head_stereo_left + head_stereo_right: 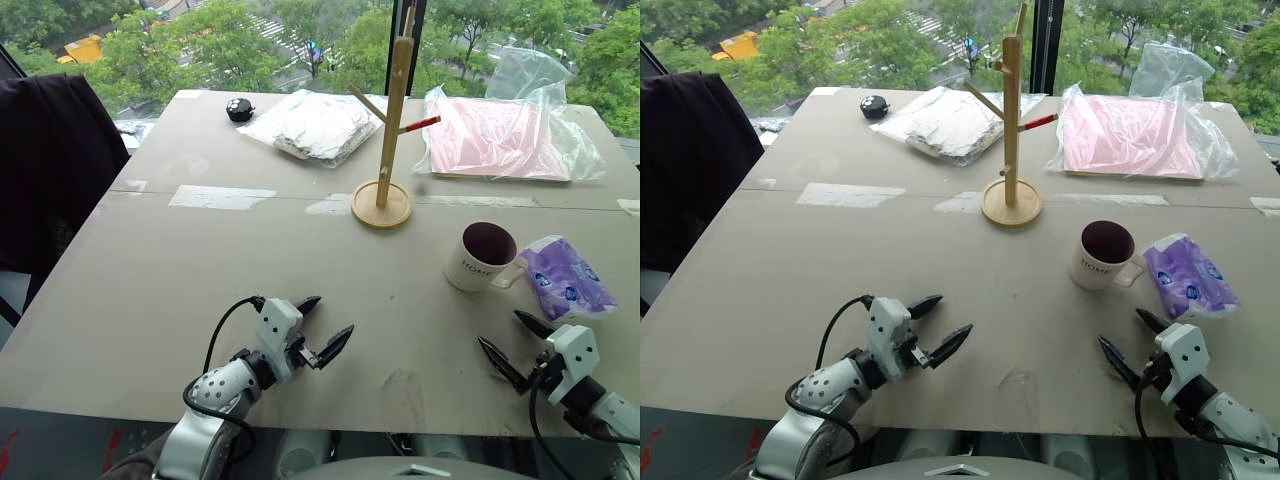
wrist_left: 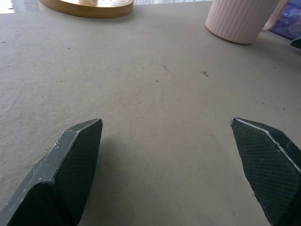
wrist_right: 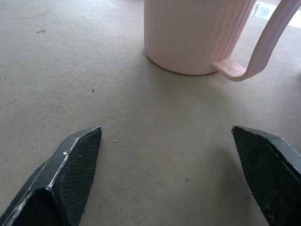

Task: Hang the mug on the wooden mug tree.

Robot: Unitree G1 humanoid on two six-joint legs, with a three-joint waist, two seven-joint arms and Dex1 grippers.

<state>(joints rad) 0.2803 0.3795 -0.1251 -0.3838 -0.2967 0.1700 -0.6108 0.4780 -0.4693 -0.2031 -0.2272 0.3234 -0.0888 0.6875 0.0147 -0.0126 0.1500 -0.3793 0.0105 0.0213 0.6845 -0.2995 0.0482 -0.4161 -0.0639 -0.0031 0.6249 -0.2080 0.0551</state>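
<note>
Fingers spread w/ nothing between, over grey table by window.

A broad grey table stands against a big window. Daylight pours in. Green trees fill the view outside.

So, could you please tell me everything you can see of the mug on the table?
The mug is white and looks ceramic, with fine vertical ribs, a dark maroon inside and "HOME" in dark letters on its side. It stands upright and empty on the table, its white loop handle pointing toward the purple packet at its side, which the handle seems to meet. The wooden mug tree stands apart from it, farther back. Both open grippers hang short of it, the right gripper the closer.
</note>
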